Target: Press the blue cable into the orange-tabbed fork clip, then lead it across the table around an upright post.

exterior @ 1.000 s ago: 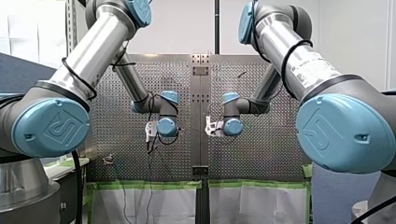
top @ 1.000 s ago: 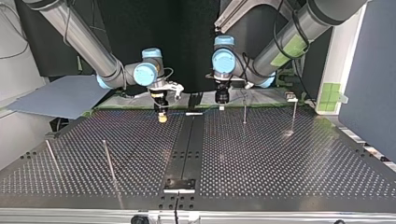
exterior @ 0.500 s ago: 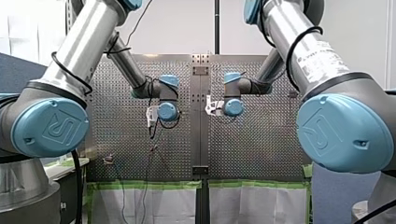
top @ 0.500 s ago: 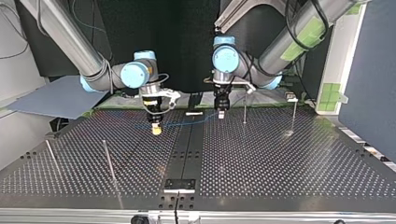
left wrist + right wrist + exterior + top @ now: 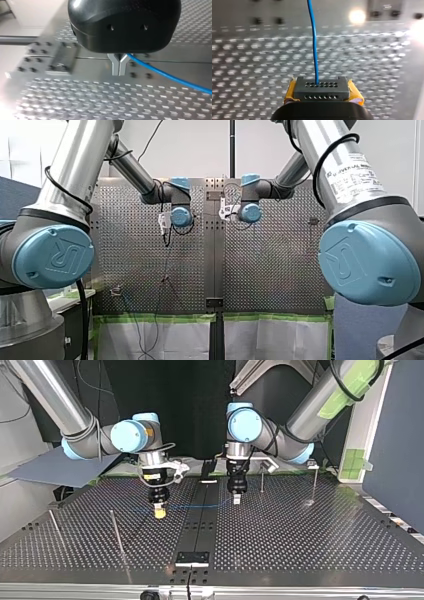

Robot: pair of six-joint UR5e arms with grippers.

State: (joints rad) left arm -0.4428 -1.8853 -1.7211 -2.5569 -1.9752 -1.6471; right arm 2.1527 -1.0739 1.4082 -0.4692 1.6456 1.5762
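left gripper clamped the blue cable, which ran off at 4 o'clock | right gripper clamped it too, cable leaving at 12 o'clock | both above the table

In the top view the cable hangs above the worktop, nearer its far edge than its near edge, and crosses the centre strip; one end is in my right tool, left of the strip, the other in my left tool, right of it; the far posts stand behind my left tool, toward the far right corner; the near posts stand toward the near left corner.
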